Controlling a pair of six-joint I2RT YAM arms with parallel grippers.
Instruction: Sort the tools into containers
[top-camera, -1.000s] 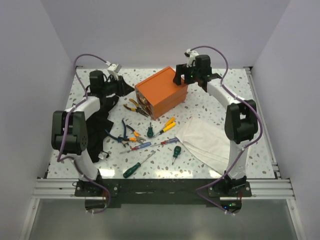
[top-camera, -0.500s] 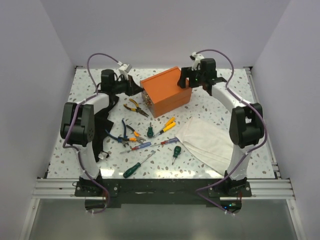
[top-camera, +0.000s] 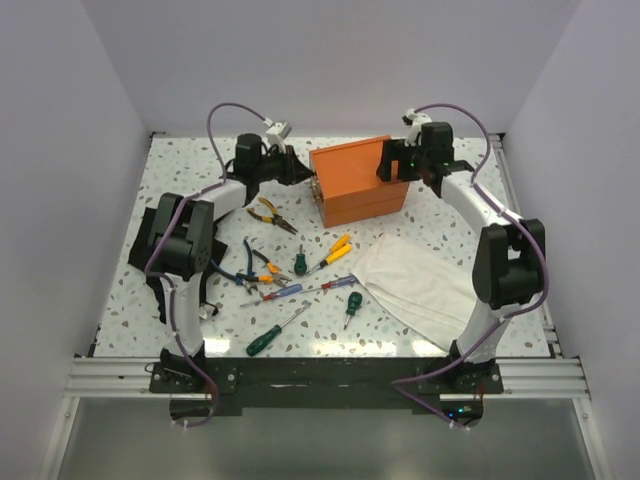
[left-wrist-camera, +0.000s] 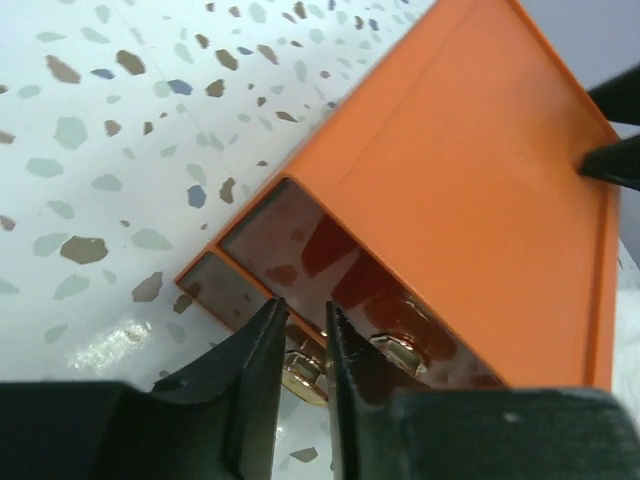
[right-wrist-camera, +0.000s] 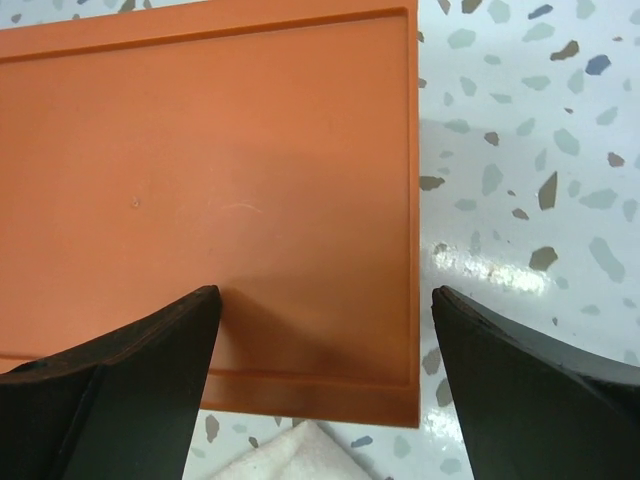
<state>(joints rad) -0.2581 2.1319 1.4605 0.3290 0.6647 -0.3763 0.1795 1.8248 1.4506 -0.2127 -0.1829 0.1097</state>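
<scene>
The orange box (top-camera: 362, 180) stands at the back middle of the table. Its left face holds dark glossy drawers (left-wrist-camera: 300, 235) with brass knobs. My left gripper (top-camera: 300, 169) is at that face, nearly shut above the knobs; its fingers (left-wrist-camera: 255, 360) hold no knob. My right gripper (top-camera: 392, 164) is open over the box's right end, with the box top (right-wrist-camera: 220, 170) between and below its wide-spread fingers (right-wrist-camera: 150, 380). Tools lie in front: yellow pliers (top-camera: 270, 212), blue pliers (top-camera: 255, 262) and several screwdrivers (top-camera: 333, 250).
A white cloth (top-camera: 415, 280) lies at the front right, its corner near the box (right-wrist-camera: 290, 455). A black fabric piece (top-camera: 180, 240) lies along the left side under the left arm. A large green screwdriver (top-camera: 270, 335) lies near the front edge.
The orange box has shifted right and back and turned, so its drawer face points left. Both arms moved right with it, the left gripper staying at the drawer face.
</scene>
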